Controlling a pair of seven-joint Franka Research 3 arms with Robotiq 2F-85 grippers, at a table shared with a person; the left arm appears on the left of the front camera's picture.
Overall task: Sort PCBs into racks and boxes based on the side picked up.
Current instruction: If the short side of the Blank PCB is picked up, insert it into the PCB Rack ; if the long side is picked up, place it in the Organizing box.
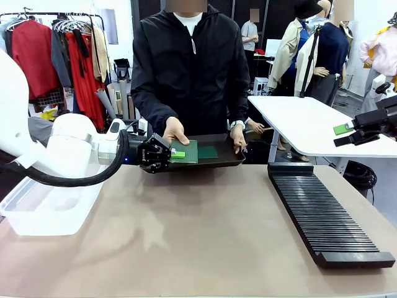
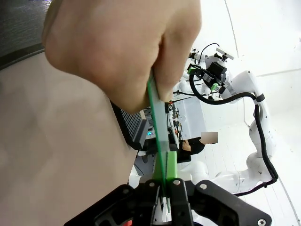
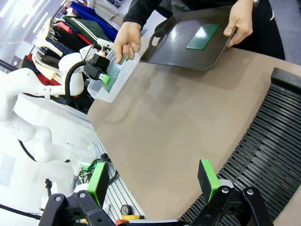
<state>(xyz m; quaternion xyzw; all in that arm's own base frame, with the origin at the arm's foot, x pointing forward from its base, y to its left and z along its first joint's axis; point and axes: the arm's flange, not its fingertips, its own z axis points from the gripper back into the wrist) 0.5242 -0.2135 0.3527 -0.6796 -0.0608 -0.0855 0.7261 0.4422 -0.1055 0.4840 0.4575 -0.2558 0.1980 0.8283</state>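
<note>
My table (image 1: 186, 236) is carrying two things: the rack (image 1: 325, 214) is lying at three o'clock, and the box (image 1: 43, 211) is sitting at its nine o'clock edge.

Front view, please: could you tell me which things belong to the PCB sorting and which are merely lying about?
Job: held PCB, gripped by left gripper and the person's hand; second PCB in black tray; slotted rack; clear tub; open right gripper.
Lying about: clothes rail; white side table.
</note>
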